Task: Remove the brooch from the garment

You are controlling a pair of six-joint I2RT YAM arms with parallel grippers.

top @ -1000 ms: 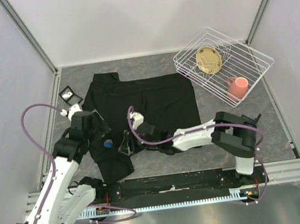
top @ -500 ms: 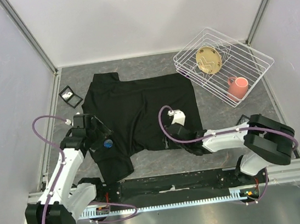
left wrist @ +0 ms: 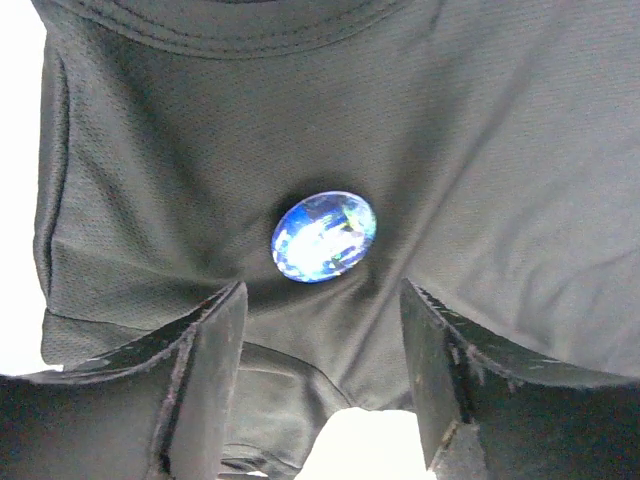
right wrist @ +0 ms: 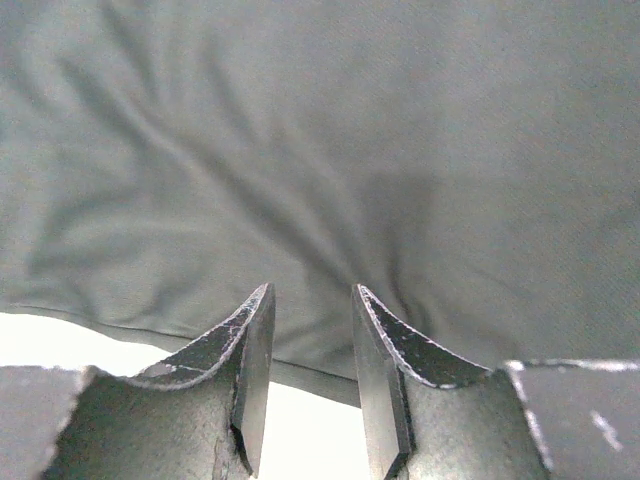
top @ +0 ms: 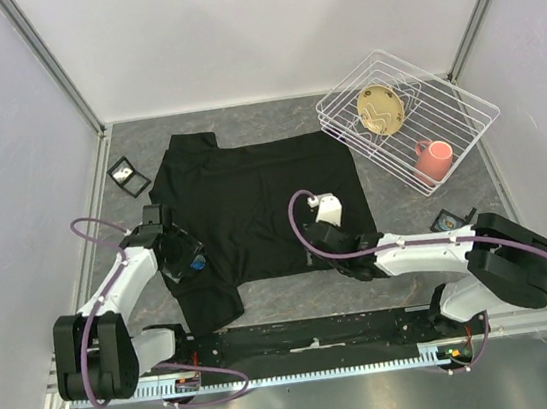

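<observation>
The garment [top: 262,196] is a black T-shirt spread flat on the table. The brooch [top: 198,265] is a round, shiny blue stone pinned on the near-left part of the shirt; it also shows in the left wrist view [left wrist: 324,236]. My left gripper [top: 181,255] is open and low over the fabric, with the brooch just beyond its fingertips [left wrist: 215,330] and between the two jaws' lines. My right gripper [top: 318,249] is open by a narrow gap and empty. It hovers over the shirt's near hem [right wrist: 300,350], with plain fabric ahead of it.
A white wire basket [top: 439,81] at the back right holds a tan plate [top: 381,110] and a pink mug [top: 434,159]. A small black-framed card [top: 128,175] lies left of the shirt. Another small dark item [top: 452,219] lies just behind my right arm.
My right gripper has drawn away from the brooch, moving right along the shirt's near hem. My left arm has folded back and its gripper has settled lower beside the brooch.
</observation>
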